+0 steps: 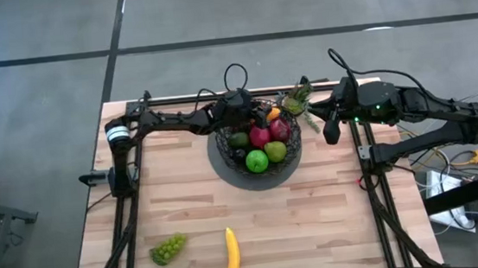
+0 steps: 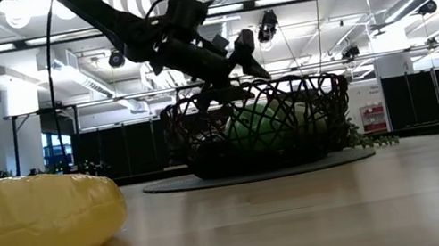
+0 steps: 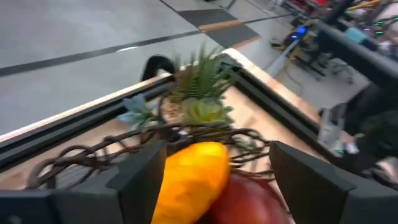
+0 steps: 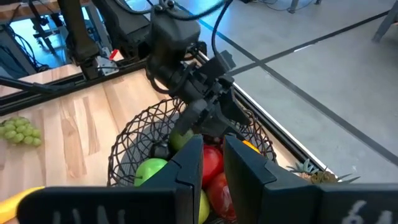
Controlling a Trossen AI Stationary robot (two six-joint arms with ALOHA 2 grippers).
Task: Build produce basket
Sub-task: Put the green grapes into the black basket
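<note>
The dark wire basket (image 1: 253, 146) stands on a flat grey mat (image 1: 225, 172) and holds red and green apples, a dark fruit and the orange piece (image 1: 272, 114) at its far rim. My left gripper (image 1: 261, 115) hovers open over that far side. In the left wrist view the orange piece (image 3: 193, 180) lies on a red apple (image 3: 249, 202) between its spread fingers. The banana (image 1: 226, 258) and green grapes (image 1: 168, 249) lie on the table near the front edge. My right gripper (image 1: 332, 130) waits right of the basket, its fingers (image 4: 186, 168) close together. My left gripper comes at the orange piece (image 3: 205, 162) slanting down from the table's left, with a finger on each side of it. One finger (image 3: 146, 177) stands right beside the piece; whether it touches, I cannot tell. The piece rests on the red apple inside the basket.
A small leafy plant sprig (image 1: 297, 101) lies just behind the basket's far right rim, by the table's far edge. Black frame rails (image 1: 374, 191) run along both table sides. Bare wood lies between the basket and the banana (image 2: 22, 235).
</note>
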